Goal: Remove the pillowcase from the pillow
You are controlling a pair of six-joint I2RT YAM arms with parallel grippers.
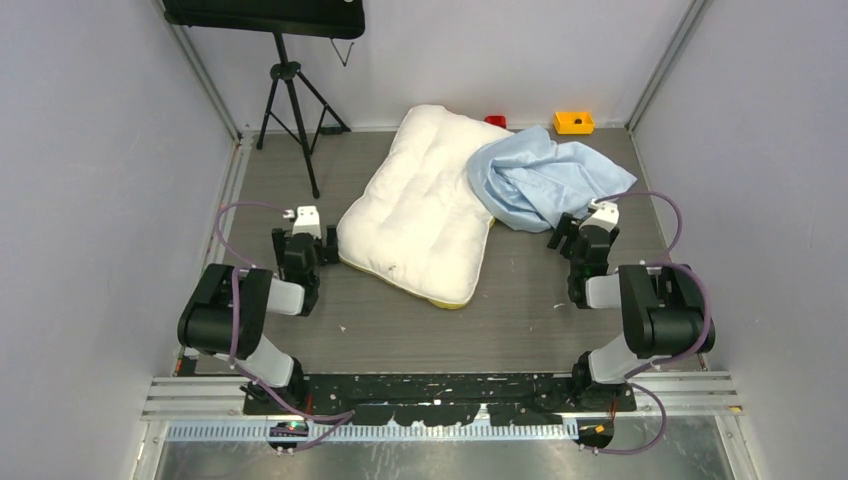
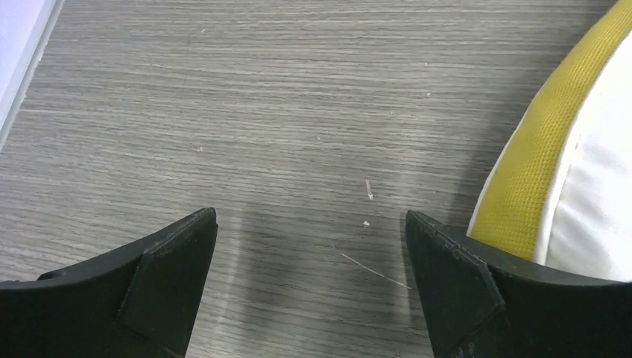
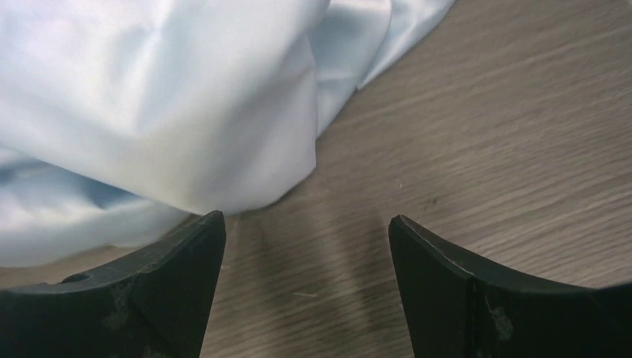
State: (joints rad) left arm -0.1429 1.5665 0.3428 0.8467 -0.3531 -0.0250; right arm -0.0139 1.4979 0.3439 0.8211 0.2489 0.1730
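Observation:
The white quilted pillow [image 1: 420, 205] lies bare and diagonal in the middle of the table. Its yellow side band [image 2: 533, 156] shows at the right of the left wrist view. The light-blue pillowcase [image 1: 545, 180] lies crumpled beside the pillow's far right corner, overlapping its edge. It fills the upper left of the right wrist view [image 3: 149, 104]. My left gripper [image 1: 305, 240] is open and empty just left of the pillow, jaws wide over bare table [image 2: 309, 246]. My right gripper [image 1: 578, 232] is open and empty at the pillowcase's near edge [image 3: 305, 246].
A tripod [image 1: 290, 100] stands at the back left under a dark panel [image 1: 265, 15]. An orange box [image 1: 574, 122] and a small red object [image 1: 496, 121] sit by the back wall. Walls close in left and right.

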